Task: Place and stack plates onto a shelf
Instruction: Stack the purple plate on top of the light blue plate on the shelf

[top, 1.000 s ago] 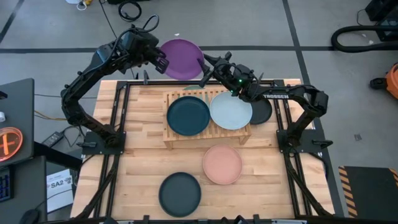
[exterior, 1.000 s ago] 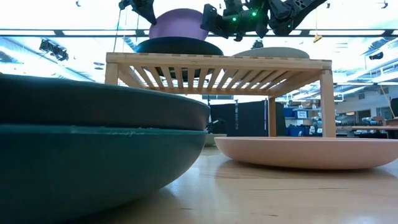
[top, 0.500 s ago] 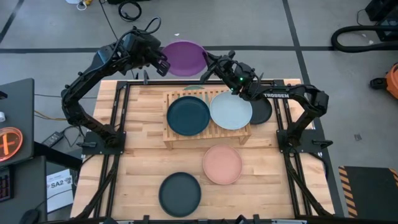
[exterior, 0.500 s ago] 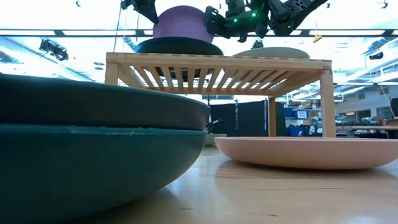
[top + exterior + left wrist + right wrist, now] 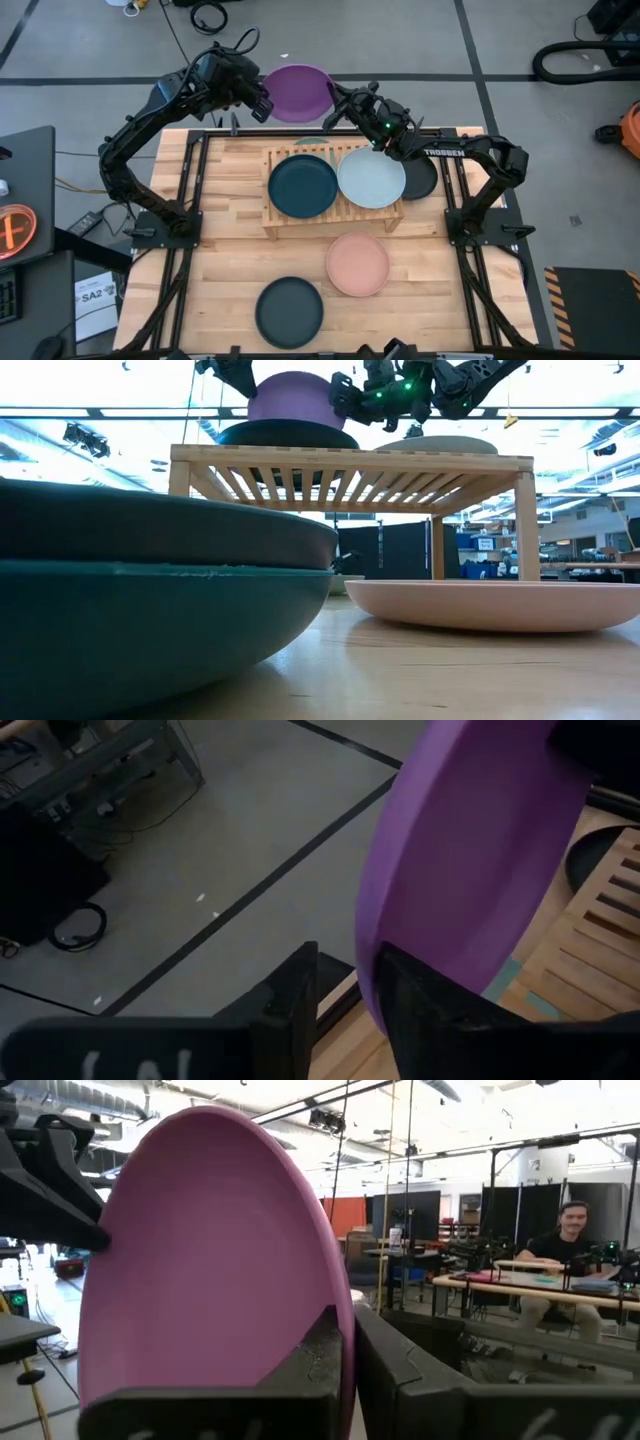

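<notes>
1. Low view first: nearest the camera, a round matte charcoal plate [image 5: 150,525] sits nested in a dark teal plate [image 5: 150,625] on the front of the wooden tabletop [image 5: 230,250], with a round salmon pink plate [image 5: 357,264] lying flat beside them.
2. Farther back stands the small rack of light wooden slats [image 5: 300,225], carrying a dark teal plate [image 5: 302,186] and a pale blue-white plate [image 5: 371,177] side by side; a dark plate [image 5: 422,178] lies just beside the rack's right end.
3. A sliver of mint green [image 5: 308,142] shows behind the rack; I take it for a plate's edge, though little of it is visible.
4. Beyond the table's far edge, I hold the round matte purple plate [image 5: 299,92] in the air, tilted, above the rack's height.
5. My right gripper [image 5: 338,102] is clamped tight on its right rim.
6. My left gripper [image 5: 262,103] straddles the left rim, fingers [image 5: 290,1005] parted a little on either side of it; whether they touch it I cannot tell.
</notes>
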Controlling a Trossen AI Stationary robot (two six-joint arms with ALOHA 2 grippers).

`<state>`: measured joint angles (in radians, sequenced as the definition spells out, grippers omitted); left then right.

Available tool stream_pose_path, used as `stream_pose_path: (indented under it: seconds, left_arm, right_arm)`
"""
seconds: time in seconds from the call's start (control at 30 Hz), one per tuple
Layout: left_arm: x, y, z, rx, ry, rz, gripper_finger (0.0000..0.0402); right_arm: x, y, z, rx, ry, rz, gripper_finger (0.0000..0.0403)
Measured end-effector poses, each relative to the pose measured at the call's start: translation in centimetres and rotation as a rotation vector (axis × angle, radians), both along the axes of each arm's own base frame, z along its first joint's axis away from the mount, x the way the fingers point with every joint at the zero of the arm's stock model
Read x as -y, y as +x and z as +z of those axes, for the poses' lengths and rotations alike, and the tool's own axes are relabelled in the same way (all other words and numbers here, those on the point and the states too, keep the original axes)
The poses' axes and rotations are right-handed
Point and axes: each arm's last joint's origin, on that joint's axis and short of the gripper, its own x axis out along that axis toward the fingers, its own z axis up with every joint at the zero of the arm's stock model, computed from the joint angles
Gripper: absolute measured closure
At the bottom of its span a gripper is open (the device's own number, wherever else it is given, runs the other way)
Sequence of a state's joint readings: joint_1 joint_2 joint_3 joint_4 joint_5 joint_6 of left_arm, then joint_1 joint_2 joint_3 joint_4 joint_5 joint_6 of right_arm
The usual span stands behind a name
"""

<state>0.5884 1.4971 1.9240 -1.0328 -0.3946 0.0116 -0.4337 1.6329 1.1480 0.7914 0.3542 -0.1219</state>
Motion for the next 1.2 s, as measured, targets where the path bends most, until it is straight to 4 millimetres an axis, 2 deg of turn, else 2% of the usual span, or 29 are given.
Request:
stream_pose_path:
  seconds: [0.17,0.43,0.53,0.67,0.83,0.93,1.07,1.2]
  left_arm:
    - [0.0,0.0,0.0,0.007,-0.019,-0.025,0.0281]
    - [0.1,0.1,-0.1,0.018,-0.037,-0.058,0.0281]
    - [0.1,0.1,-0.1,0.02,-0.04,-0.061,0.028]
    - [0.2,0.1,-0.1,0.015,-0.046,-0.065,0.028]
    - [0.2,0.1,-0.1,0.015,-0.048,-0.067,0.028]
    - [0.2,0.1,-0.1,0.015,-0.048,-0.068,0.028]
    - [0.2,0.1,-0.1,0.015,-0.048,-0.068,0.028]
    - [0.2,0.1,-0.1,0.014,-0.048,-0.068,0.028]
  right_arm:
    - [1.6,-0.3,1.0,-0.052,0.018,-0.048,0.0385]
    - [4.4,-1.1,3.4,-0.246,0.126,-0.132,0.0385]
    - [5.4,-1.9,4.8,-0.319,0.171,-0.152,0.0385]
    - [6.4,-3.4,7.1,-0.411,0.253,-0.09,0.0385]
    - [6.6,-5.8,10.4,-0.453,0.409,0.033,0.0385]
    - [6.4,-7.5,11.7,-0.481,0.518,0.126,0.0385]
    - [5.6,-9.3,12.1,-0.567,0.657,0.244,0.0385]
    - [4.6,-10.3,11.3,-0.686,0.77,0.314,0.0381]
